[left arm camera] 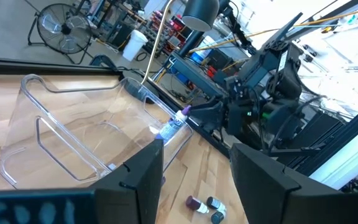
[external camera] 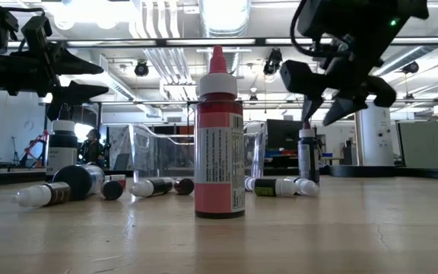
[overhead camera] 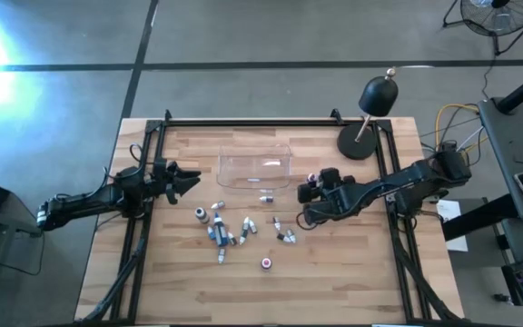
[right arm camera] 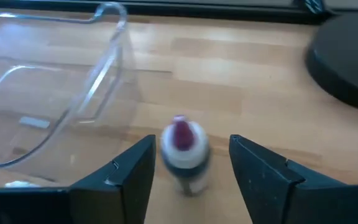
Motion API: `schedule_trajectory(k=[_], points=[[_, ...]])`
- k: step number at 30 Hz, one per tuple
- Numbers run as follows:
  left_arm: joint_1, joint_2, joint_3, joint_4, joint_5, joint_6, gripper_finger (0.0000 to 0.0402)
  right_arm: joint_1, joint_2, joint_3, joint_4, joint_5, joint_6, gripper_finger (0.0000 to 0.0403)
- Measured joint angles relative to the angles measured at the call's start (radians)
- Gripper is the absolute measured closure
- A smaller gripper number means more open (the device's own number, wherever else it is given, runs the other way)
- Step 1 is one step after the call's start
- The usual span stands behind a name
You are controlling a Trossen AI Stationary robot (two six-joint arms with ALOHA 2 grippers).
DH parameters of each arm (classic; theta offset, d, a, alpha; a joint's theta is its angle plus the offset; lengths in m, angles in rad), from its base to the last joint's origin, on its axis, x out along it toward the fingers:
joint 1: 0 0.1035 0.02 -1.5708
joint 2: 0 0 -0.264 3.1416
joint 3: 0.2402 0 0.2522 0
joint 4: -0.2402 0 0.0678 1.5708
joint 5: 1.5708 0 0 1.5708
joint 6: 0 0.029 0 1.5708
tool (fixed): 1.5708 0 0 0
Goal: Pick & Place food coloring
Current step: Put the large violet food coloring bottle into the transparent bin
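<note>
Several tiny food coloring bottles [overhead camera: 218, 229] lie scattered on the wooden table near the clear tray [overhead camera: 254, 166]. One lies by the tray's near wall [overhead camera: 266, 195], and a red one stands upright nearer the front [external camera: 219, 137]. Another white-capped bottle with a red tip stands upright by the tray's right end [right arm camera: 184, 152] [overhead camera: 312, 179]. My right gripper [right arm camera: 188, 171] [external camera: 327, 106] is open and hovers just above that bottle, with a finger on either side and touching nothing. My left gripper [overhead camera: 187, 179] [left arm camera: 194, 174] is open, held above the table to the left of the tray.
A black desk lamp with a round base [overhead camera: 360, 143] stands at the table's far right, close behind my right arm. A black metal frame [overhead camera: 271, 121] runs along the table's edges. Bare wood shows along the near edge [overhead camera: 334, 291].
</note>
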Motion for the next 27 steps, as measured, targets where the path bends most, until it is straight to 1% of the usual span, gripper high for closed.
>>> schedule_trajectory(k=[2,4,6,9,12,16,18,20,27], points=[[0.0,0.0,0.0,0.0,0.0,0.0,0.0241,-0.005,-0.03,0.001,-0.072,-0.019,0.054,0.0192],[0.0,0.0,0.0,0.0,0.0,0.0,0.0241,-0.018,-0.064,0.004,-0.138,-0.059,0.106,0.0183],[0.0,0.0,0.0,0.0,0.0,0.0,0.0241,-0.046,-0.102,0.006,-0.165,-0.138,0.107,0.0173],[0.0,0.0,0.0,0.0,0.0,0.0,0.0241,-0.106,-0.148,0.007,-0.149,-0.282,0.039,0.0154],[0.0,0.0,0.0,0.0,0.0,0.0,0.0241,-0.168,-0.162,0.007,-0.101,-0.426,-0.033,0.0135],[0.0,0.0,0.0,0.0,0.0,0.0,0.0241,-0.235,-0.145,0.007,-0.026,-0.564,-0.098,0.0116],[0.0,0.0,0.0,0.0,0.0,0.0,0.0241,-0.257,-0.131,0.007,0.025,-0.599,-0.132,0.011],[0.0,0.0,0.0,0.0,0.0,0.0,0.0241,-0.269,-0.122,0.007,0.048,-0.606,-0.145,0.0109],[0.0,0.0,0.0,0.0,0.0,0.0,0.0241,-0.282,-0.121,0.015,0.042,-0.604,-0.16,0.0118]])
